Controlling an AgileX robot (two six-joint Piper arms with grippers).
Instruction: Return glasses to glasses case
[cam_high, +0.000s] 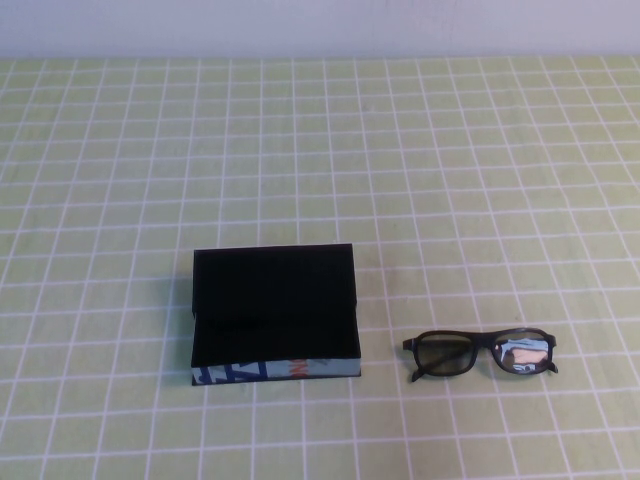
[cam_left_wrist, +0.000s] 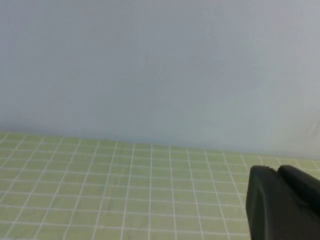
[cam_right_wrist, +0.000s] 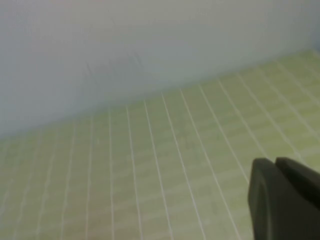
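The glasses case (cam_high: 275, 315) stands open on the green checked cloth, left of centre, black inside, with its light blue printed band facing the near edge. The black glasses (cam_high: 481, 353) lie folded on the cloth to the right of the case, apart from it, lenses dark and reflective. Neither arm shows in the high view. My left gripper (cam_left_wrist: 276, 171) shows only in the left wrist view, fingers together and empty, over bare cloth. My right gripper (cam_right_wrist: 274, 163) shows only in the right wrist view, fingers together and empty. Neither wrist view shows the case or glasses.
The green checked cloth (cam_high: 320, 150) covers the whole table up to a pale wall (cam_high: 320, 25) at the back. No other objects stand on it.
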